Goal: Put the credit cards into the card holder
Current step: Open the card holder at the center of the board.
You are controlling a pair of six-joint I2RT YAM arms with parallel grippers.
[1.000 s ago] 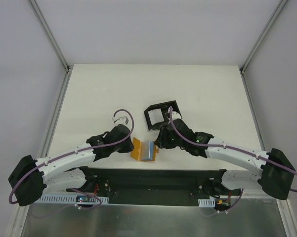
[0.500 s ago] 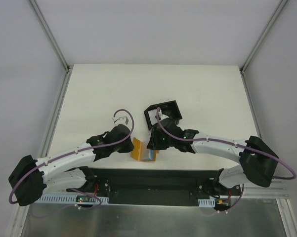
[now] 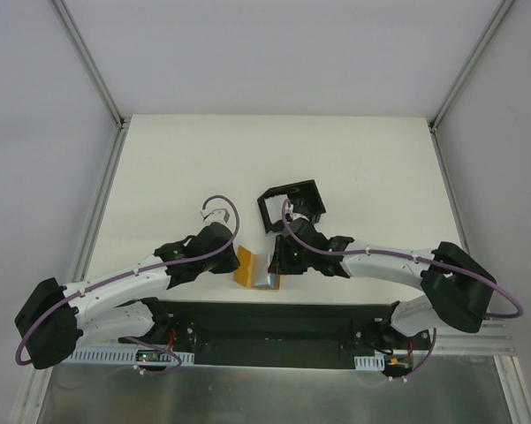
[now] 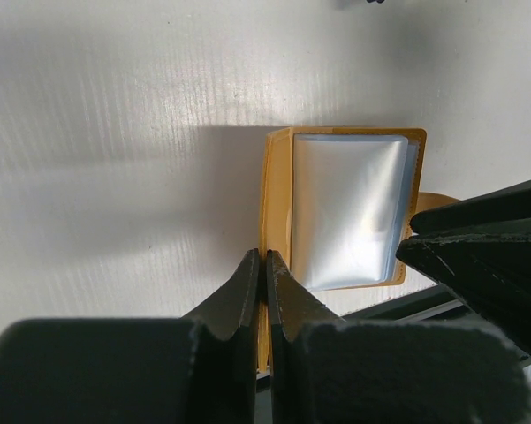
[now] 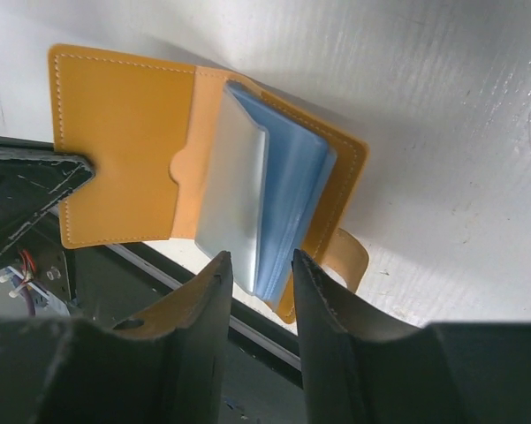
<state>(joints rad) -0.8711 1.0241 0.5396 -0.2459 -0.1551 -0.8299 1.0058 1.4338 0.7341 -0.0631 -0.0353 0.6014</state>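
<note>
Swinging in from 3 o'clock, the right hand (image 5: 260,258) now straddles the bluish clear plastic sleeves of the card holder, the stitched tan wallet (image 5: 124,132). Its jaws are partly apart, and I cannot tell whether they grip. To keep the wallet open on the bench (image 3: 177,159), the left hand (image 4: 265,265) is clamped tight on its flap. At 12 o'clock of the wallet sits a rigid black box.

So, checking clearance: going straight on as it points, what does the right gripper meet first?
Likely the bluish clear plastic sleeves of the open tan-orange wallet, right at the right gripper fingertips.
</note>
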